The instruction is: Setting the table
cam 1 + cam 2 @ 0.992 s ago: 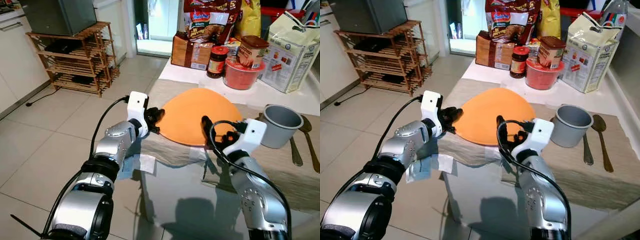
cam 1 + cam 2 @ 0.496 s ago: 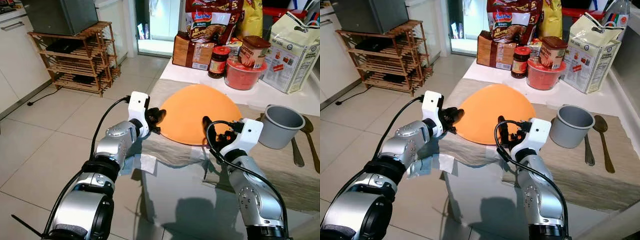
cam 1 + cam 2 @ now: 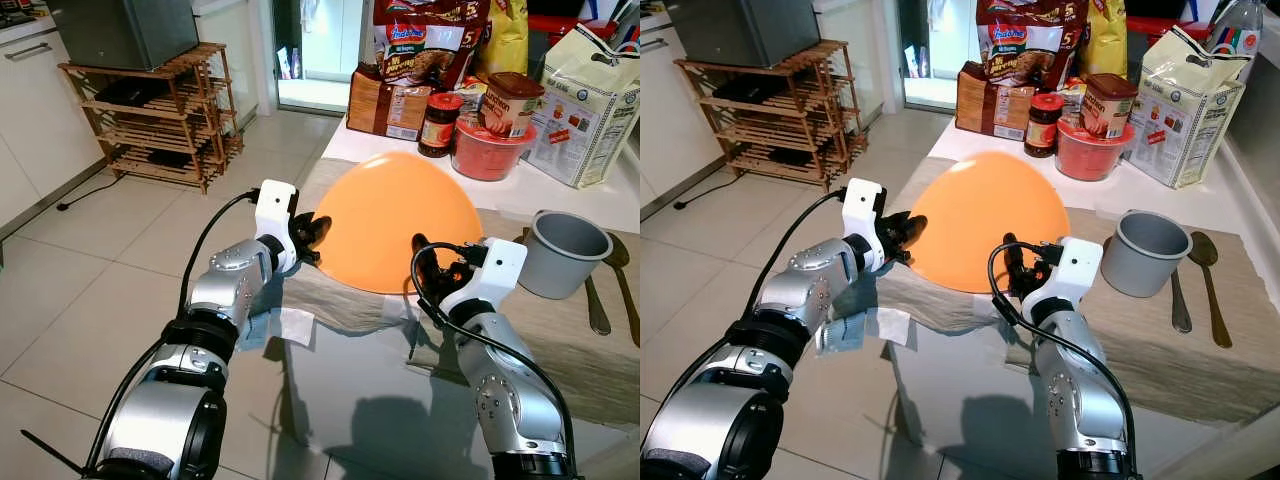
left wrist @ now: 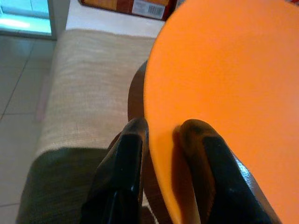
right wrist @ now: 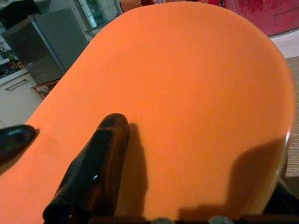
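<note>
Orange plate has tipped up further since a second ago: far rim now higher, upper face facing the camera more steeply, near edge lifted off the beige runner.

Left end effector pinches the plate's left rim; in the left wrist view its two black fingers sit close together with the rim between them. Right end effector is at the plate's near-right edge; one finger lies flat on the orange surface, and the rim looks clamped.

Plate sits tilted above the counter at its near-left end, held by both arms.

Right of it on the runner: grey pot, then two spoons. Behind: red bowl, jars, flour bag, snack packets. Wooden rack stands on the tiled floor at left.
</note>
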Robot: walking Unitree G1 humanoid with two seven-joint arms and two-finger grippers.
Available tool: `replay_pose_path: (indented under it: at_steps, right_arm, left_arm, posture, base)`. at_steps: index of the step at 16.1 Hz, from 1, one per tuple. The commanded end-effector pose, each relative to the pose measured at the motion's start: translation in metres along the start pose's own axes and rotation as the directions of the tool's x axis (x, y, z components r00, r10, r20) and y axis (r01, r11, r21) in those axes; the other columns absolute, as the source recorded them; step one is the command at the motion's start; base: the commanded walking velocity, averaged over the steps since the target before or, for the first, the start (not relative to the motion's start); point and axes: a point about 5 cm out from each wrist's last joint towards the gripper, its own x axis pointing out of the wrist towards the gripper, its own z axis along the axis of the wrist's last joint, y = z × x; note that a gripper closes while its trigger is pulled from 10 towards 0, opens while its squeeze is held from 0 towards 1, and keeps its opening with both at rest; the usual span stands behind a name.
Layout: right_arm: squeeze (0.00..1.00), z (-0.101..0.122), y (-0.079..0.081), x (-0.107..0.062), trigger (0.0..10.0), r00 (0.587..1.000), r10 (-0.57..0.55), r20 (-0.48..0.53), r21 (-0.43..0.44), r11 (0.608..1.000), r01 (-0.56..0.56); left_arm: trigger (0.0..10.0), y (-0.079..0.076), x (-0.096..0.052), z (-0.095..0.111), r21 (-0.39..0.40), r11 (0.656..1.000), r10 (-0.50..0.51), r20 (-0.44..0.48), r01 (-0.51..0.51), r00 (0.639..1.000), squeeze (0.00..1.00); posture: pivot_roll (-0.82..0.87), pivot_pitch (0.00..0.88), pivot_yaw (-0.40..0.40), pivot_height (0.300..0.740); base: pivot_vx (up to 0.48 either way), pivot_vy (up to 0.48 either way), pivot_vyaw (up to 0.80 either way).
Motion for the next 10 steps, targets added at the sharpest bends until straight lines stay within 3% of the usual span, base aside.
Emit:
replay_pose_path:
  at_steps: [1, 5, 6, 9, 10]
  right_arm:
    - [0.0, -0.014, 0.001, -0.003, 0.0, 0.998, 0.0, -0.06, -0.002, 1.0, 0.0]
    - [0.0, -0.014, 0.003, -0.002, 0.0, 0.999, 0.014, -0.049, -0.057, 0.998, -0.017]
    - [0.0, -0.013, 0.004, -0.001, 0.0, 0.999, 0.023, -0.039, -0.082, 0.996, -0.026]
    - [0.0, 0.002, 0.018, 0.004, 0.0, 0.995, 0.094, 0.047, -0.156, 0.984, -0.085]
    - [0.0, 0.015, 0.03, 0.008, 0.0, 0.981, 0.155, 0.12, -0.2, 0.971, -0.13]
  left_arm:
    - [10.0, -0.001, 0.0, 0.005, 0.03, 1.0, -0.003, 0.0, 0.003, 1.0, 0.0]
    - [10.0, 0.005, -0.005, 0.02, 0.069, 0.996, 0.055, 0.104, -0.062, 0.993, 0.0]
    - [10.0, 0.007, -0.008, 0.025, 0.122, 0.988, 0.075, 0.138, -0.092, 0.988, 0.0]
    - [10.0, 0.004, -0.013, 0.038, 0.151, 0.981, 0.088, 0.212, -0.121, 0.973, 0.0]
    - [10.0, 0.004, -0.016, 0.042, 0.13, 0.983, 0.099, 0.239, -0.133, 0.966, 0.0]
  posture:
    - [-0.09, 0.0, 0.026, 0.74]
    - [-0.09, 0.0, 0.025, 0.74]
    - [-0.08, 0.0, 0.023, 0.74]
    - [-0.07, 0.0, 0.021, 0.74]
    - [-0.07, 0.0, 0.019, 0.74]
  base:
    - [0.0, 0.0, 0.0]
    - [0.0, 0.0, 0.0]
    - [0.0, 0.0, 0.0]
    - [0.0, 0.0, 0.0]
    - [0.0, 0.0, 0.0]
